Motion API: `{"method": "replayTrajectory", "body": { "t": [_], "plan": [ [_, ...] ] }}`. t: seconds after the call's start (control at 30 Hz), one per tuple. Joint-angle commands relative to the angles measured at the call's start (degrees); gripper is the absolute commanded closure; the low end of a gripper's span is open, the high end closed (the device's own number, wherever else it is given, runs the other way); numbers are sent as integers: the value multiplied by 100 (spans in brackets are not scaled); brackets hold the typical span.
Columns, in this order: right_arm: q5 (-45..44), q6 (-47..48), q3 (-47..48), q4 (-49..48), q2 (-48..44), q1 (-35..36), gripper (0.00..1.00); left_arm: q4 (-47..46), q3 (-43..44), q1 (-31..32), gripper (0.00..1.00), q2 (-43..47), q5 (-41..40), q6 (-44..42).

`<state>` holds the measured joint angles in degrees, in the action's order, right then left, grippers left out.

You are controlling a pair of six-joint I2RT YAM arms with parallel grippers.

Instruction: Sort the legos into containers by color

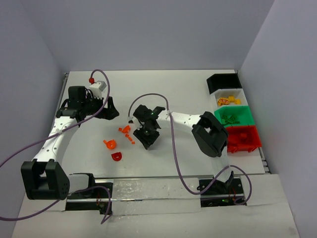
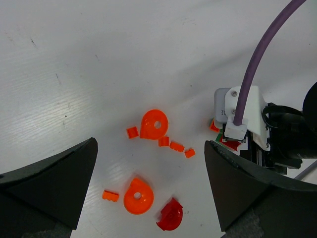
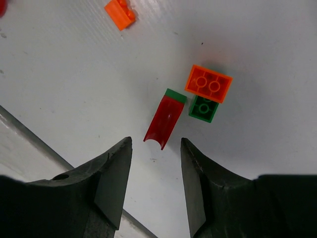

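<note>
Centrally, low over the table (image 1: 163, 84): right gripper (image 3: 156, 140), fingers part-way apart, clamping nothing; just ahead of the right gripper, a red curved lego (image 3: 163, 121) with a green far end, its near tip level with the fingertips yet touching neither; just beyond that, an orange 2-stud brick (image 3: 208, 83) touching a green brick (image 3: 203, 110); farther off to one side, 1 small orange brick (image 3: 120, 13). Toward the left arm's side of the right gripper, loose on the table: 2 orange round pieces (image 2: 153, 124), 1 red round piece (image 2: 170, 216), several tiny orange bits (image 2: 177, 146) scattered among them. Farther still on that side of the right gripper: left gripper (image 2: 151, 143), fingers spread fully wide, holding nothing. On the other side of the right gripper, well apart from it: 4 containers joined in a row, in the order black (image 1: 218, 85), white (image 1: 216, 101), green (image 1: 237, 123), red (image 1: 242, 148); yellow and orange legos (image 1: 228, 100) in the white one, green legos (image 1: 230, 118) in the green one; contents of the black and red ones impossible to tell.
</note>
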<state>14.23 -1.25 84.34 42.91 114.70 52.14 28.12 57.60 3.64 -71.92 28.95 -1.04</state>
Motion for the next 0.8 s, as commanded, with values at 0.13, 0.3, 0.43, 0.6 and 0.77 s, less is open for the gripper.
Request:
{"method": "replayTrajectory", "body": {
  "t": [0.13, 0.3, 0.43, 0.6, 0.77],
  "plan": [
    [-140, -112, 364, 12, 110, 16, 49, -127, -65, -21, 1, 170, 14, 34],
    [-110, -104, 399, 40, 223, 16, 49, -108, -65, -21, 1, 173, -3, 13],
    [-96, -105, 409, 53, 312, 17, 49, -114, -65, -21, 1, 179, -3, 7],
    [-98, -124, 466, 66, 389, 16, 50, -116, -98, -21, 1, 190, -3, 16],
    [-122, -139, 425, 25, 350, 10, 55, -110, -114, -21, 1, 196, -2, 12]
  ]
}}
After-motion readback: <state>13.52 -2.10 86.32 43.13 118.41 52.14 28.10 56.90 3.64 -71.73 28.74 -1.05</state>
